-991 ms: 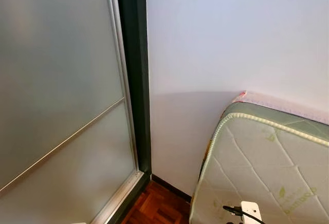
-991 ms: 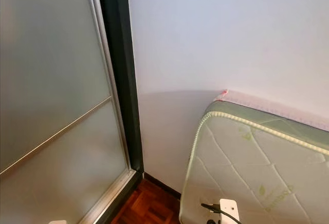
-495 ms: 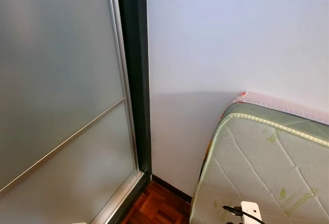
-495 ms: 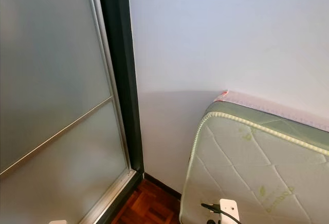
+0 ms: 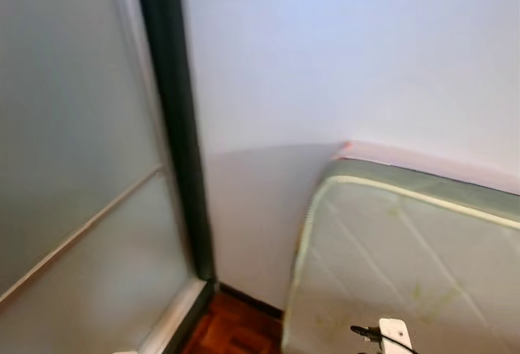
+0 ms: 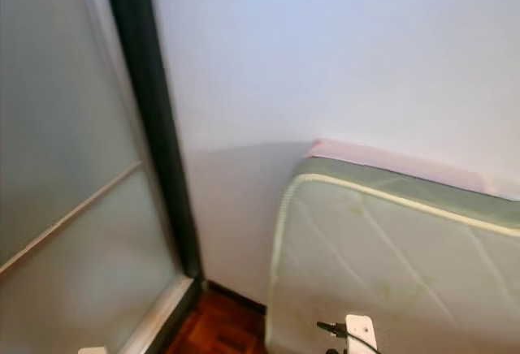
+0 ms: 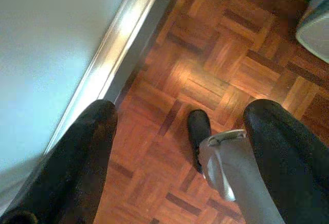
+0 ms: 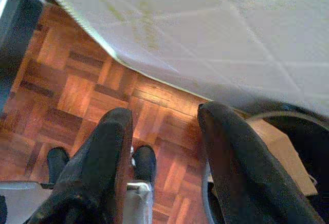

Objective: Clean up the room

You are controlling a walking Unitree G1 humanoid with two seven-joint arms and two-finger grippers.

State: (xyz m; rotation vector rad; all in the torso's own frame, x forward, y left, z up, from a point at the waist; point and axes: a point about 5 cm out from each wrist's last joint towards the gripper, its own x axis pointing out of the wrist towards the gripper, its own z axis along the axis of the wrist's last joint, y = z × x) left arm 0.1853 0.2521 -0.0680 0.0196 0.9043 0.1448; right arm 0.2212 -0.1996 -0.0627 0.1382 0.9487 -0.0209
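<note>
Your left gripper (image 7: 180,147) hangs with its two black fingers spread wide, holding nothing, above the parquet floor (image 7: 205,70) beside the frosted sliding door's (image 5: 73,167) silver track (image 7: 110,59). Your right gripper (image 8: 164,152) hangs likewise, fingers parted and empty, over the parquet at the edge of a quilted mattress (image 8: 205,29). Ahead of you, that pale green mattress stands on edge against the white wall (image 5: 325,53), near the door's dark frame (image 5: 175,127). The head views are blurred.
</note>
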